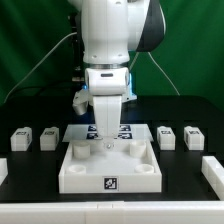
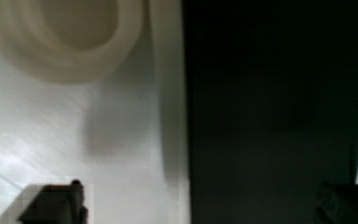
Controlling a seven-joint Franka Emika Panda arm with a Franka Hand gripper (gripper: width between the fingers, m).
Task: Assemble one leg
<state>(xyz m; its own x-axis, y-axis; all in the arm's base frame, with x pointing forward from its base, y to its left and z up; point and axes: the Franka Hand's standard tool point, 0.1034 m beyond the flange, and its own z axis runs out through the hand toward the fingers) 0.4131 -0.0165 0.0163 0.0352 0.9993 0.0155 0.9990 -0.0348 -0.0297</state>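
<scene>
While the gripper (image 1: 105, 136) hangs empty and spread over the white panel (image 1: 108, 172), gripping the panel's far rim seems the step in hand. The leg sits on the table (image 1: 30, 178), toward the exterior view's right; the next move is probably to lower and close on the panel's rim.

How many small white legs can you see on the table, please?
4. Left outer leg and left inner leg lie on the exterior view's left of the panel; right inner leg and right outer leg on its right. The arm may hide others.
</scene>
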